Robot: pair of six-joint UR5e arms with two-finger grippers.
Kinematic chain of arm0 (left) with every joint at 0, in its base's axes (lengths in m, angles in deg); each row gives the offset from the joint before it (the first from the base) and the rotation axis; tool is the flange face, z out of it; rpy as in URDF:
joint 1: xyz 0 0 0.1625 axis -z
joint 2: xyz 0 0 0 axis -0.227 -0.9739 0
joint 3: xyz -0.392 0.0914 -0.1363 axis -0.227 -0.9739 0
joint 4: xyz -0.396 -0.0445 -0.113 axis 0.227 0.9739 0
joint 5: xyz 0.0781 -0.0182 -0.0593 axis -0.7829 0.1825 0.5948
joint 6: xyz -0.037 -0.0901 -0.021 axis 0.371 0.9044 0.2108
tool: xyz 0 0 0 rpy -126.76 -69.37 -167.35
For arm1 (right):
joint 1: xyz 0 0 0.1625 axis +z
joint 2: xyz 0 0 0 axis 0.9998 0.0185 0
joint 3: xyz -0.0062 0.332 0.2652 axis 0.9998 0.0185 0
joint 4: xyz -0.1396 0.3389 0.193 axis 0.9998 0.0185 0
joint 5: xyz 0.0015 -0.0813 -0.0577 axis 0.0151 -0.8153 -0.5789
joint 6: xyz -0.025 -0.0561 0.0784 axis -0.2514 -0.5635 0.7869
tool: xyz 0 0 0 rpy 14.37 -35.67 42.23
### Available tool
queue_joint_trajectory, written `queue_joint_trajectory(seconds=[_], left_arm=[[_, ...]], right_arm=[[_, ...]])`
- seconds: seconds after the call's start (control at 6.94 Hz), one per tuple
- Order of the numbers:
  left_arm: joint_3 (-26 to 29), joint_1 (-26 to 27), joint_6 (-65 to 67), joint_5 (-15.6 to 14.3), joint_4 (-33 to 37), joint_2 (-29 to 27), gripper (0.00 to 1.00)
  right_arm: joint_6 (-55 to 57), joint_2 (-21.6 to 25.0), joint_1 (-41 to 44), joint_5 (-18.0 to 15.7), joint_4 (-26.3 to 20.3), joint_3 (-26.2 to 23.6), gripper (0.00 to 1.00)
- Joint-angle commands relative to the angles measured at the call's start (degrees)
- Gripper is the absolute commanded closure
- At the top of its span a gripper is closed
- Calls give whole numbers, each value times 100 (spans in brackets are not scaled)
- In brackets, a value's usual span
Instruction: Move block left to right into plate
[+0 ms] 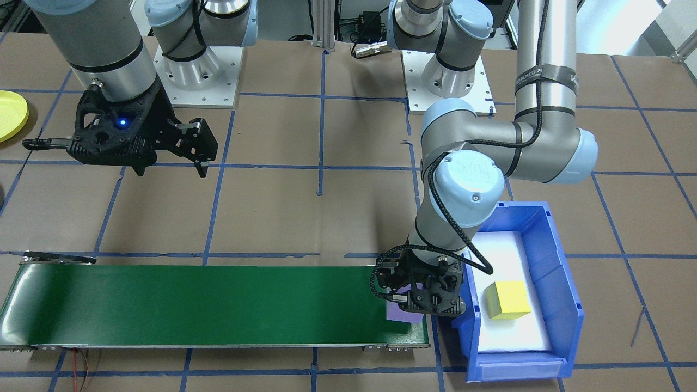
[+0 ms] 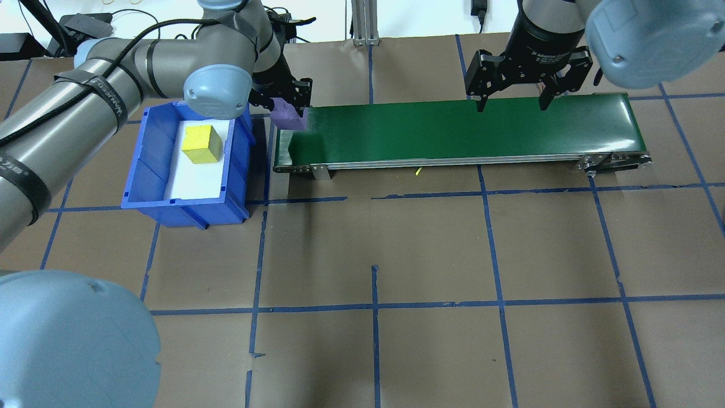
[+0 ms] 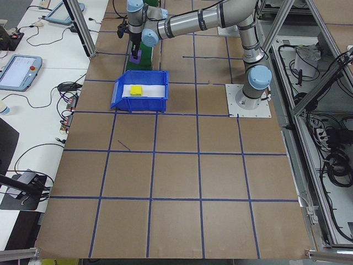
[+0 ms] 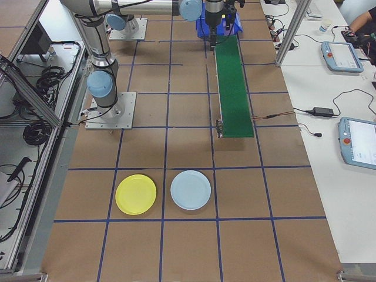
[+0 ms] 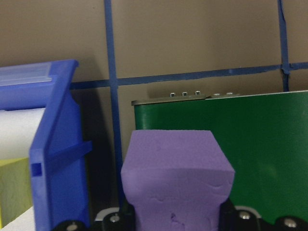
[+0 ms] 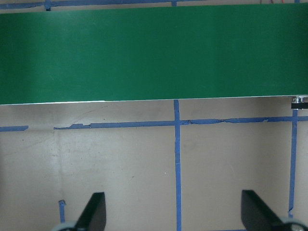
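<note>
The green belt [image 2: 464, 129] lay across the taped table [image 2: 430, 255]. At its left end stood a blue bin [image 2: 148, 161], just beside it, with a yellow block [image 2: 201, 144] on its white liner. Well beyond the belt's right end lay the yellow plate [image 4: 136, 194] and, beside that, a pale blue plate [image 4: 190, 190]. The right gripper [image 2: 512, 105] hung by the belt's right part with fingers spread wide, holding nothing. The left gripper [image 2: 286, 110] was clamped on the purple block [image 2: 288, 116] over the belt's left end, next to the bin's wall.
</note>
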Motion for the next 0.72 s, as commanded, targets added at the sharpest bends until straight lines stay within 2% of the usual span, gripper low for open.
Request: queue_joint_trajectory(seconds=[0.0, 0.14, 0.29, 0.58], left_arm=[[-79, 103, 8, 28, 3, -85, 46], [-228, 182, 103, 176, -5, -85, 12], [-255, 208, 104, 186, -14, -76, 0], [-247, 209, 122, 152, 90, 316, 0]], right_arm=[[0, 0, 0, 6, 0, 0, 0], [0, 0, 0, 6, 0, 0, 0], [0, 0, 0, 6, 0, 0, 0], [0, 9, 0, 23, 26, 0, 0]])
